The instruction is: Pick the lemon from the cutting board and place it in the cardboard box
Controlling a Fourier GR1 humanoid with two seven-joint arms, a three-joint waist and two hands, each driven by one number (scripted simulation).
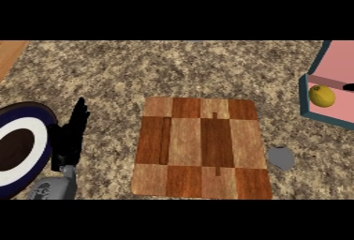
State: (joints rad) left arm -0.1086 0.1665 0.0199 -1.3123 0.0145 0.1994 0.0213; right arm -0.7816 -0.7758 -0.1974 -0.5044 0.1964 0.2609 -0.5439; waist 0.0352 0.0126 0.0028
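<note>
Lemon (321,95) lying inside the pink-lined cardboard box (304,101) at right, off the cutting board (200,147). Placement judged done. Right hand (349,86) barely visible at the frame edge just beside the lemon; finger state impossible to tell. Risk: nudging the fruit or box wall on withdrawal. Left hand (71,136) resting with fingers straight beside a plate (21,145). Speckled granite counter (173,65); small grey object (281,158) near the board.
</note>
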